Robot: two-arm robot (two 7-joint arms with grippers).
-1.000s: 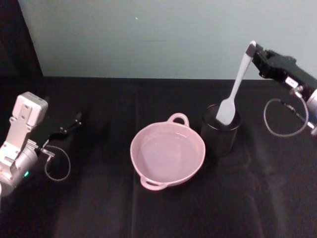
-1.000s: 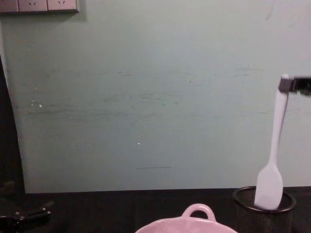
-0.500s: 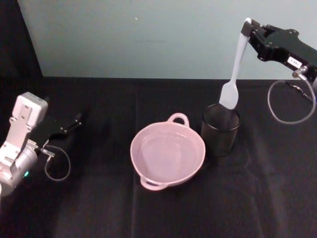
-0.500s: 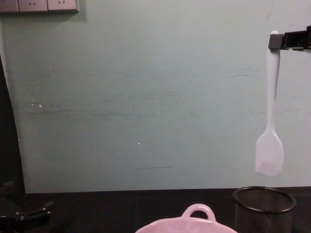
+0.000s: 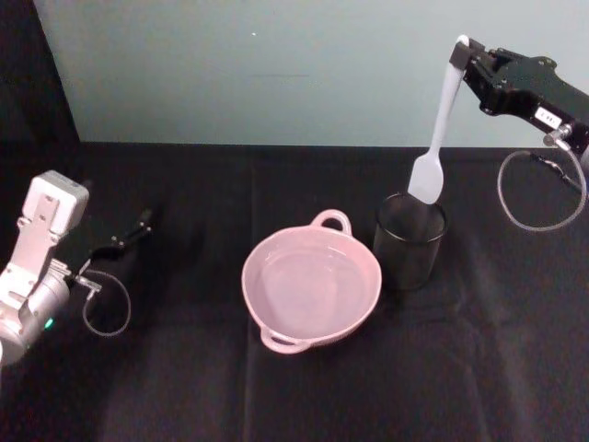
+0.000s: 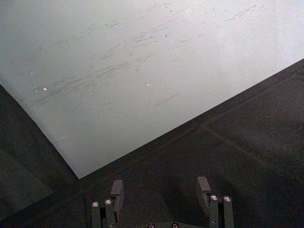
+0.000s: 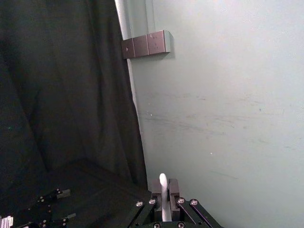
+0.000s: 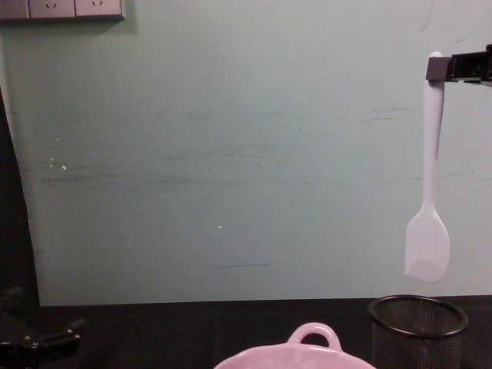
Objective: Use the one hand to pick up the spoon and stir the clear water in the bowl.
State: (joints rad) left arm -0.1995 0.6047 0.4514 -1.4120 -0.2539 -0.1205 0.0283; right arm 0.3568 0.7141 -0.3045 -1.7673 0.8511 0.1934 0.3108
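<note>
My right gripper [image 5: 466, 61] is raised at the back right, shut on the handle end of the white spoon [image 5: 440, 124]. The spoon [image 8: 430, 161] hangs straight down, its flat head just above the black mesh cup [image 5: 409, 241] and clear of its rim. In the right wrist view the handle tip [image 7: 163, 197] sits pinched in the right gripper [image 7: 165, 183]. The pale pink bowl [image 5: 248, 276] with clear water stands at the table's middle, left of the cup; its loop handle [image 8: 313, 335] shows in the chest view. My left gripper [image 5: 140, 224] rests open at the far left.
The mesh cup [image 8: 417, 329] stands close to the bowl's right side. A black cloth [image 5: 184, 387] covers the table, and a pale green wall [image 8: 231, 154] rises behind it. A dark curtain [image 7: 61, 95] hangs at the left. My left gripper [image 6: 161, 187] points at the wall's base.
My right gripper rose with the spoon, lifting its head out of the mesh cup to just above the rim. The left arm has not moved.
</note>
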